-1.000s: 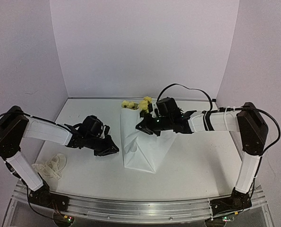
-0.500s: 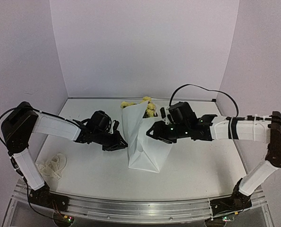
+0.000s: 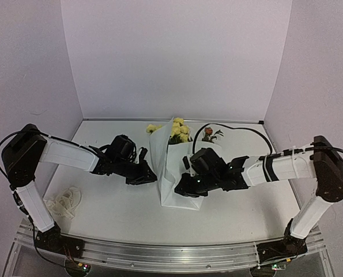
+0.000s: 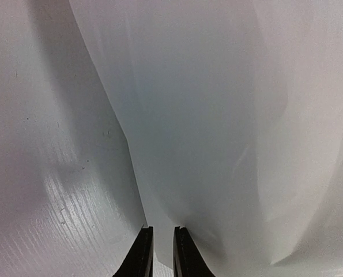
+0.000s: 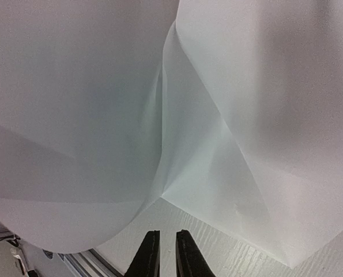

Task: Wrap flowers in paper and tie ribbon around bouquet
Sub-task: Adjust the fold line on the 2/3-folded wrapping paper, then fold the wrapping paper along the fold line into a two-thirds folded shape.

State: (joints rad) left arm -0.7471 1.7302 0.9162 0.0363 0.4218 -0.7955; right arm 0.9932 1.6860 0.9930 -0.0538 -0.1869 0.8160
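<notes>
The paper (image 3: 168, 173) lies in the middle of the table (image 3: 113, 213) as a loose wrap. Its long axis runs near to far, with the narrow folded end near and a wide opening at the far end. The flowers (image 3: 180, 130) poke out at that far end with their yellow heads pointing away. One orange-brown bloom (image 3: 208, 134) lies just right of the wrap. The ribbon (image 3: 64, 202) sits in a heap well apart at the near left. The left fingers (image 3: 145, 176) meet the paper's left edge. In the wrist view they are almost together with a thin slit (image 4: 141, 257), and I cannot tell whether the edge is caught in it. The right fingers (image 3: 183, 189) are at the wrap's near right part, nearly pressed together (image 5: 148, 257) with bare table between them and the paper just ahead. Half a second ago the right fingers were farther back at mid-wrap. They have since come nearer, which uncovers the orange-brown bloom, while the left fingers have barely shifted.
</notes>
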